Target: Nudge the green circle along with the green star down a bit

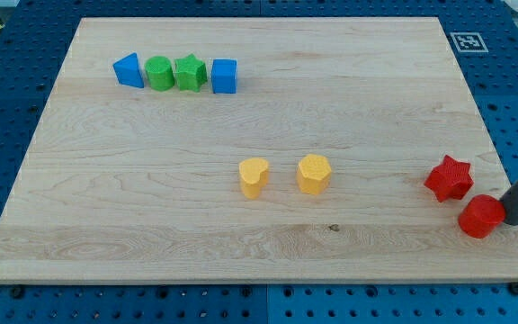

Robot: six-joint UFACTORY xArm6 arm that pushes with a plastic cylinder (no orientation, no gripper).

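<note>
The green circle (159, 73) and the green star (190, 72) sit side by side near the view's top left, in a row between a blue triangle (129, 70) and a blue cube (225, 76). My tip (513, 221) is at the board's lower right edge, touching the right side of a red cylinder (482, 216). It is far from both green blocks.
A red star (449, 177) lies just up-left of the red cylinder. A yellow heart (254, 176) and a yellow hexagon (314, 173) stand in the middle of the wooden board (259, 243). A marker tag (468, 41) lies off the board's top right corner.
</note>
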